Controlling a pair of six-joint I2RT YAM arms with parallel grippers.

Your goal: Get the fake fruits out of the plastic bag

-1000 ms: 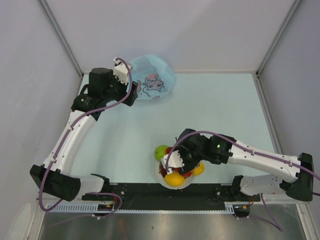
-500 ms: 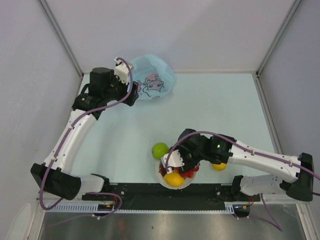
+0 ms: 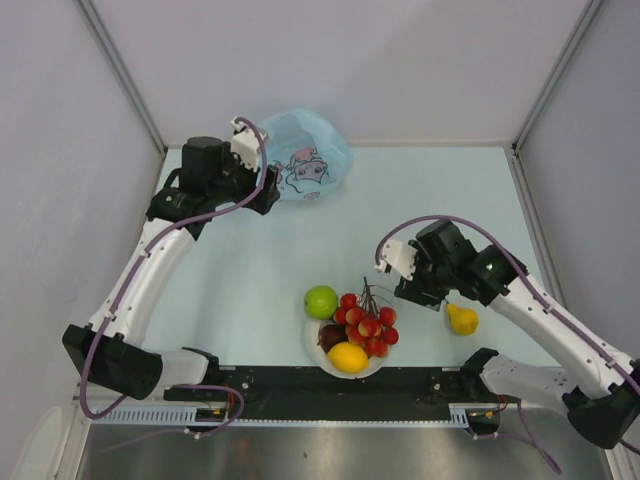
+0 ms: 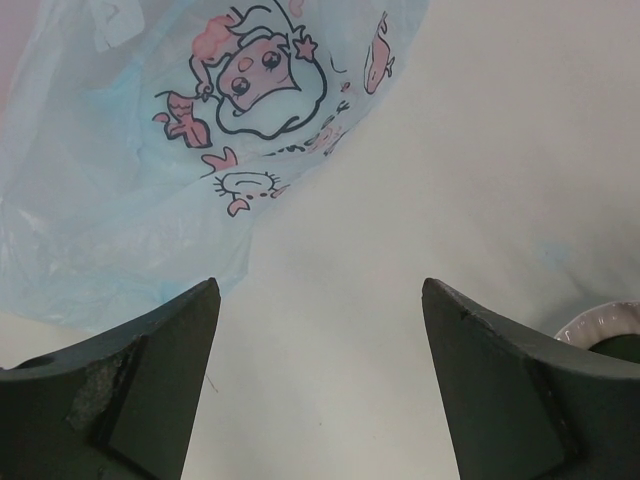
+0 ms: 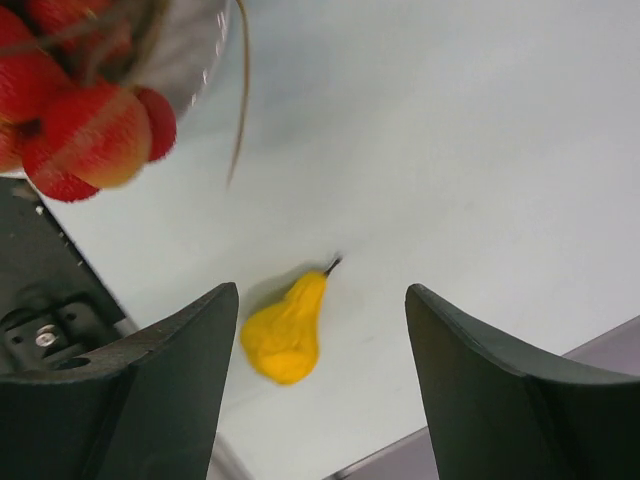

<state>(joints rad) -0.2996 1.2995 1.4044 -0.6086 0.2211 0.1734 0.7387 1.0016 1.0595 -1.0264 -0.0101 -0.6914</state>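
Plastic bag sits crumpled at the table's far edge, contents hidden, with the left gripper spread empty beside it. The bowl at the near edge holds grapes and a lemon, half-covering a dark fruit. An apple lies just beside it. A pear lies on bare table under the right gripper, spread empty.

No words, numbers or brand marks could be read in any view; the plastic bag bore only a pink-and-dark cartoon print of a mermaid-like figure among small fish; a faint scrawl beneath the figure was too blurred to make out
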